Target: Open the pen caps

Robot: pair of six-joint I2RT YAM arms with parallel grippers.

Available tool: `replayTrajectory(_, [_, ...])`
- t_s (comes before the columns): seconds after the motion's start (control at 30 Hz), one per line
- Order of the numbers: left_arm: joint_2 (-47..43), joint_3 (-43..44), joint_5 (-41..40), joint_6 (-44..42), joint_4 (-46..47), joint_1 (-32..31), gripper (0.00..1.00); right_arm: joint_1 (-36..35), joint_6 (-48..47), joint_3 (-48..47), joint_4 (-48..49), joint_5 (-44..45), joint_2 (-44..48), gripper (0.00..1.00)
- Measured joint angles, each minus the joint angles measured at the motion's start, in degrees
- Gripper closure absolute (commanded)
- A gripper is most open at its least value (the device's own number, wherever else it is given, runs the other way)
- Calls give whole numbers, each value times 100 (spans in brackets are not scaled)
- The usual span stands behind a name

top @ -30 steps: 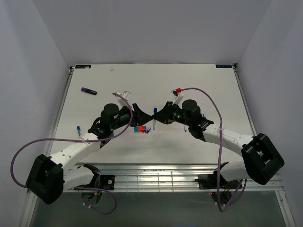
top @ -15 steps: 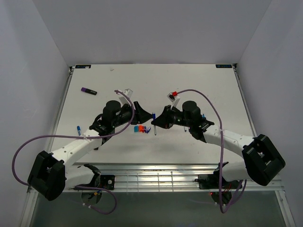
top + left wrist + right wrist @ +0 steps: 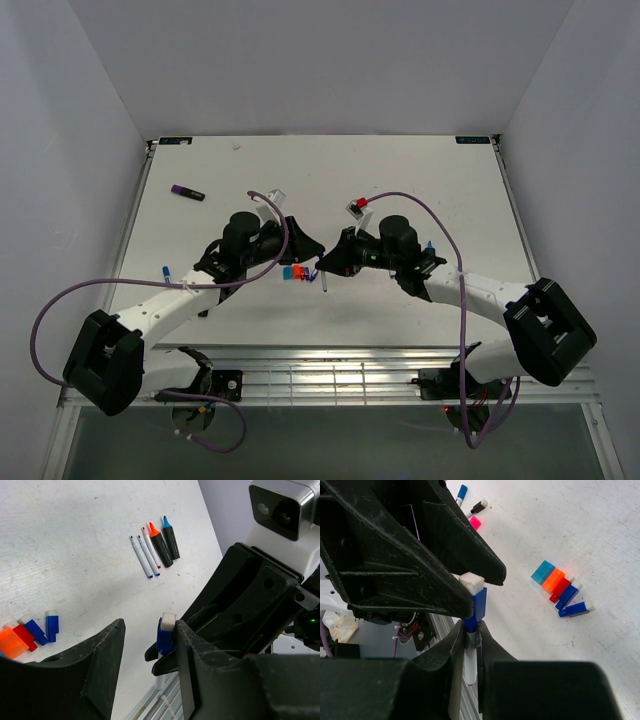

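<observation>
My right gripper (image 3: 472,630) is shut on a thin white pen (image 3: 470,665) and holds it upright above the table. The pen's blue cap (image 3: 477,607) sticks out above those fingers. My left gripper (image 3: 149,630) is open around that same blue cap (image 3: 165,635). The cap rests against one finger (image 3: 192,670), with a wide gap to the other finger (image 3: 100,665). In the top view both grippers meet at the pen (image 3: 326,280) over the table's middle. Several loose caps (image 3: 295,272), orange, red and blue, lie just left of it.
A purple-capped highlighter (image 3: 186,192) lies at the far left, and a blue-capped pen (image 3: 165,271) near the left edge. Uncapped thin pens (image 3: 145,555) and two black highlighters (image 3: 165,542) lie together. A magenta cap (image 3: 475,522) lies apart.
My right gripper has come a little nearer to me. My left gripper's jaws have narrowed and now stand around the blue cap of the pen held by the right gripper.
</observation>
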State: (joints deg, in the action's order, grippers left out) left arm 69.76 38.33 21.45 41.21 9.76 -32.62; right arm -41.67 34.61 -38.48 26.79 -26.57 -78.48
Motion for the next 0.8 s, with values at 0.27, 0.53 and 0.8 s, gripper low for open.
replayTrajectory(0.27, [31, -2, 33, 94, 153, -83, 65, -15, 46, -11, 92, 0, -46, 92])
replayTrajectory(0.53, [57, -2, 50, 136, 186, -107, 98, -35, 94, -11, 160, 55, -129, 76])
replayTrajectory(0.8, [61, 72, -44, 256, -57, -127, 100, -46, -22, 31, 170, 98, -116, 67])
